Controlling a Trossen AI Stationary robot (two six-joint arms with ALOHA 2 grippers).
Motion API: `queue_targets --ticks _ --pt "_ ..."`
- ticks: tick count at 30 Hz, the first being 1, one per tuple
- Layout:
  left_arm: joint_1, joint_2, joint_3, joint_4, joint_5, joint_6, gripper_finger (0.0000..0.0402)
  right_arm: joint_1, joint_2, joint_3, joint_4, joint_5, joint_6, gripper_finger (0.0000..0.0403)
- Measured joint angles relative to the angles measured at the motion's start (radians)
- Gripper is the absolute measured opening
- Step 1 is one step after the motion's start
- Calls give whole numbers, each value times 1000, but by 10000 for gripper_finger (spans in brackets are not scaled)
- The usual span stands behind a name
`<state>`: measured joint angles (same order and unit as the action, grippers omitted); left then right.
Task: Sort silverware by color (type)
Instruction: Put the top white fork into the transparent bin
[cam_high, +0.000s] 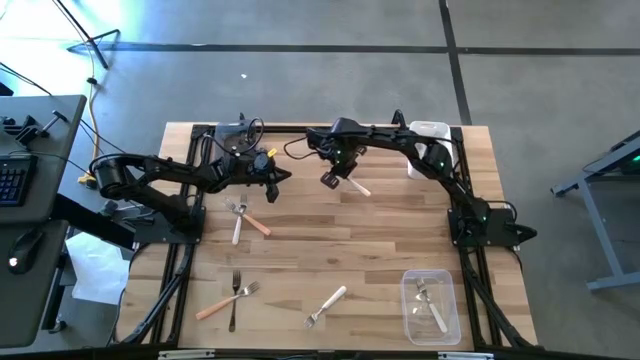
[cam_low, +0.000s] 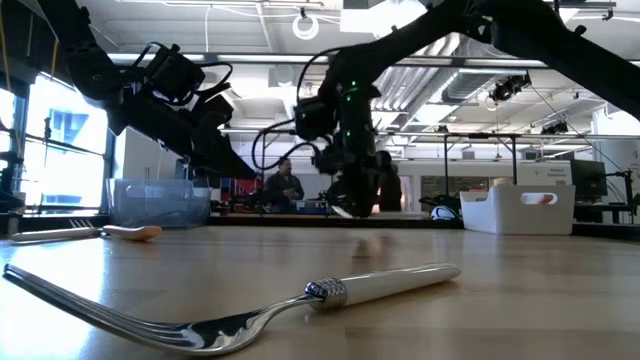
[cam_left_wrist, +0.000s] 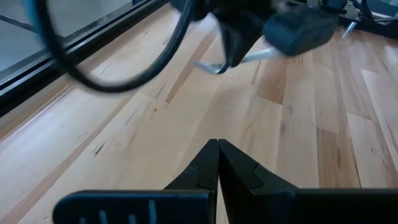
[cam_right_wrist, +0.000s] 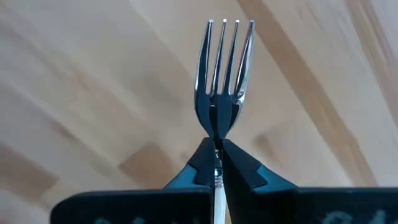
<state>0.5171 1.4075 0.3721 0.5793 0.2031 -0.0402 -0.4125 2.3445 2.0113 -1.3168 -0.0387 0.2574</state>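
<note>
The right gripper (cam_high: 333, 176) hangs above the far middle of the wooden table (cam_high: 380, 240), its jaws pinched tight on a white-handled fork (cam_high: 357, 186). In the right wrist view that held fork (cam_right_wrist: 224, 81) stands straight out past the fingertips (cam_right_wrist: 239, 165): four bright metal tines, a narrow polished neck clamped between the dark pads, and a sliver of white handle running back under them. From above, its pale handle slants away from the gripper toward the near right. The left gripper (cam_high: 283, 176) hovers just to the left of it, over bare wood, jaws closed tip to tip with nothing between them, as the left wrist view (cam_left_wrist: 217, 152) shows plainly. The rest of the silverware lies scattered on the table. Below the left gripper, a white fork (cam_high: 238, 221) crosses a salmon-orange fork (cam_high: 254, 222). Near the front left, another salmon-orange fork (cam_high: 226, 300) lies beside a dark-handled fork (cam_high: 234, 300), the two overlapping. Toward the front middle rests a lone white fork (cam_high: 327, 305), tines toward the near edge; the low view shows it close up (cam_low: 260, 310), with a ribbed metal collar between the shiny neck and the cream handle. A clear plastic bin (cam_high: 432, 308) at the front right holds one white-handled fork (cam_high: 431, 305). A white bin (cam_high: 428, 150) sits at the far right of the table.
</note>
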Motion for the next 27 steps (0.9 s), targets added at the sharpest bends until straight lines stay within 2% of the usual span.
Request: queue_targets --ticks 7,14,19,27 --pt "0 0 0 0 0 0 0 59 -102 1 -63 35 66 1" --pt "0 0 0 -5 0 0 0 186 -206 2 -120 91 229 0" --pt "-1 0 0 -6 0 0 0 305 -215 1 -155 50 365 0" --pt "-2 0 0 -11 0 1 0 557 -247 2 -256 -20 697 0"
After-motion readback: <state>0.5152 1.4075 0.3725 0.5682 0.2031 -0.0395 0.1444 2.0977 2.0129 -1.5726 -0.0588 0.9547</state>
